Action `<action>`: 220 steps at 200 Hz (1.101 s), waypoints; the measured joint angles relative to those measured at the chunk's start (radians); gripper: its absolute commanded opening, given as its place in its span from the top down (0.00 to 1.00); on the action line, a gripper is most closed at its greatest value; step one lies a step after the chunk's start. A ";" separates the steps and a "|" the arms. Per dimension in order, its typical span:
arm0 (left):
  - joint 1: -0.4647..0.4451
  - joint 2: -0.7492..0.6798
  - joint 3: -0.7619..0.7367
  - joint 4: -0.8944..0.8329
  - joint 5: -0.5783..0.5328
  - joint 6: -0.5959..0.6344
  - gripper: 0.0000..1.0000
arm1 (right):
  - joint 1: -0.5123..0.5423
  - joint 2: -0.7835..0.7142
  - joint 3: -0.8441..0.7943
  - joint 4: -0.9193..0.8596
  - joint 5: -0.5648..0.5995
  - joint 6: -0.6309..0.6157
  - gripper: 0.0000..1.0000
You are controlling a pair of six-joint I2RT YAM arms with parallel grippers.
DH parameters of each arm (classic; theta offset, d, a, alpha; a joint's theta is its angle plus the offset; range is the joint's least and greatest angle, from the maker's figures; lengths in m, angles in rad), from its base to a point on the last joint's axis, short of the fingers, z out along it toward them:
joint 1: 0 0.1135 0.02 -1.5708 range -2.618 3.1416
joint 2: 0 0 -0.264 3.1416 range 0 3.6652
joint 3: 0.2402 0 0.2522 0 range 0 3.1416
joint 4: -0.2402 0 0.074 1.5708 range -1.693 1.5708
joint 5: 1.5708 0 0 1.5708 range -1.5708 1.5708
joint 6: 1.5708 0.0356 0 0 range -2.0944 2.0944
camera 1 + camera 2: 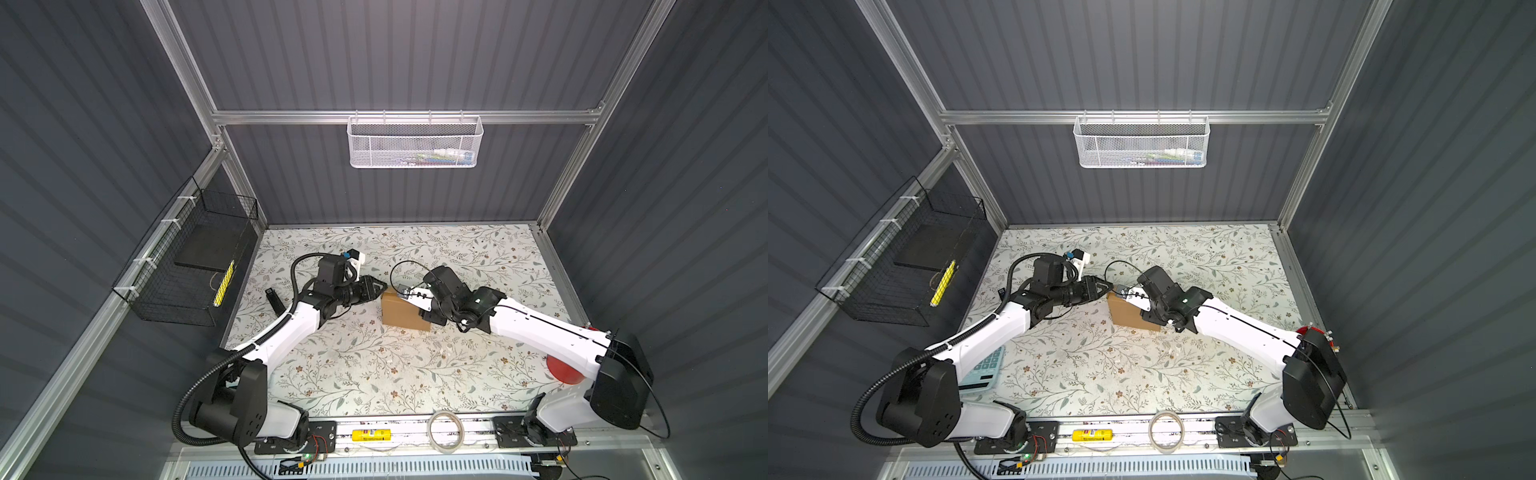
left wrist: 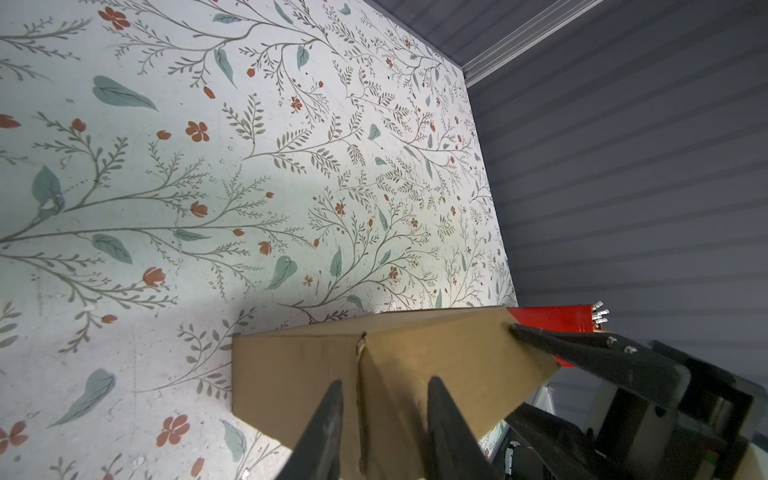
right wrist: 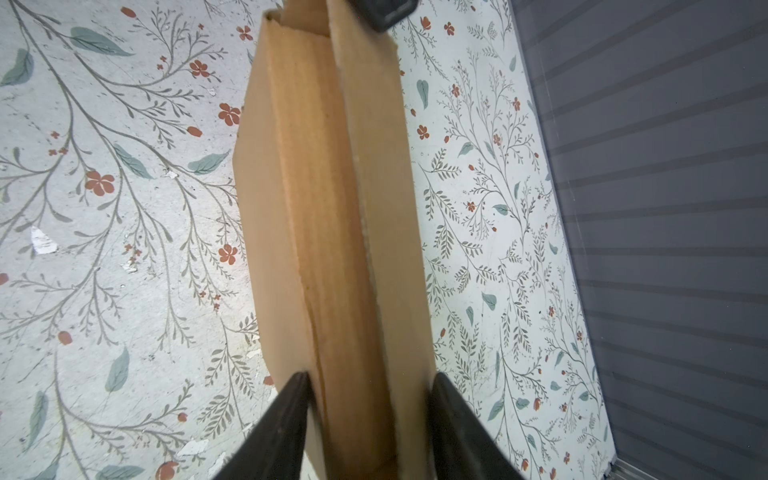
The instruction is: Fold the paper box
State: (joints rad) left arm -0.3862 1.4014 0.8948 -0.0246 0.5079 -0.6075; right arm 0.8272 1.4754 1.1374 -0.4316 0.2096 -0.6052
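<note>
Right wrist view, right gripper [image 3: 372, 376] clamped across the paper box [image 3: 324, 208], left gripper [image 2: 386, 382] astride its far-left corner, jaws partly apart, grip unclear, box midway across the floral table [image 1: 374, 374] in both top views.

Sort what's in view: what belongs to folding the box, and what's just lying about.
For the job: paper box.
Lying about: tape roll, calculator, red container, yellow tube, white mesh basket, black wire basket.
</note>
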 measured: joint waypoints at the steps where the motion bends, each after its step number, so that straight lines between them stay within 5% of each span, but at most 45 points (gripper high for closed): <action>1: 0.000 0.000 -0.001 0.002 0.000 0.000 0.68 | 0.000 0.000 0.000 0.000 0.000 0.000 0.51; 117: 0.004 0.000 -0.024 0.042 0.002 -0.008 0.73 | 0.000 -0.009 0.000 -0.002 -0.004 0.030 0.44; 220: 0.006 0.000 -0.037 0.056 0.002 -0.018 0.73 | -0.014 -0.193 -0.003 0.021 -0.105 0.129 0.38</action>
State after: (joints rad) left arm -0.3798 1.4010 0.8577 0.0319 0.5102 -0.6254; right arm 0.8131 1.2819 1.1343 -0.4107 0.1043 -0.4767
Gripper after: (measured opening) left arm 0.266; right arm 0.614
